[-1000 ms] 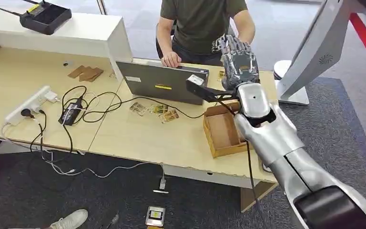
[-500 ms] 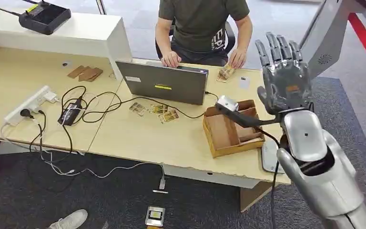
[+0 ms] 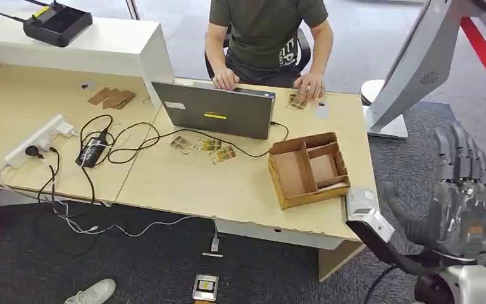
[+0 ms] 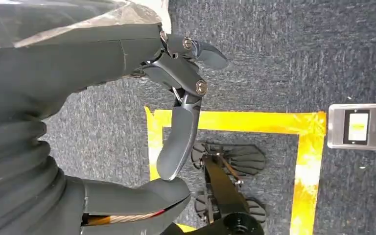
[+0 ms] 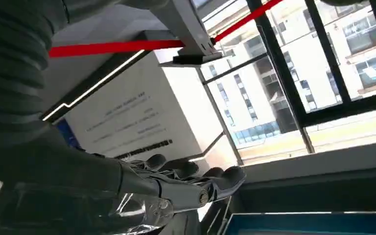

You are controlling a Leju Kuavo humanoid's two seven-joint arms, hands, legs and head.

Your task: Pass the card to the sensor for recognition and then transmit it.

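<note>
Grey carpet is surrounding the wooden desk (image 3: 228, 183) we are facing, and our right hand (image 3: 459, 190) is hanging off its corner, raised with fingers (image 3: 462, 155) spread and holding nothing. Just beside that hand, toward the desk, a partitioned wooden tray (image 3: 307, 168) is sitting at the edge. Beyond the tray from the hand, a person (image 3: 266, 31) is sitting behind a grey laptop (image 3: 214, 114), one palm resting on a card (image 3: 297, 101). More cards (image 3: 205, 147) are lying in front of the laptop, well apart from our hand. Our left hand (image 4: 127, 88) is hanging over the carpet, fingers loosely extended and gripping nothing, above yellow floor tape (image 4: 303, 161) and a small metal plate on the floor.
</note>
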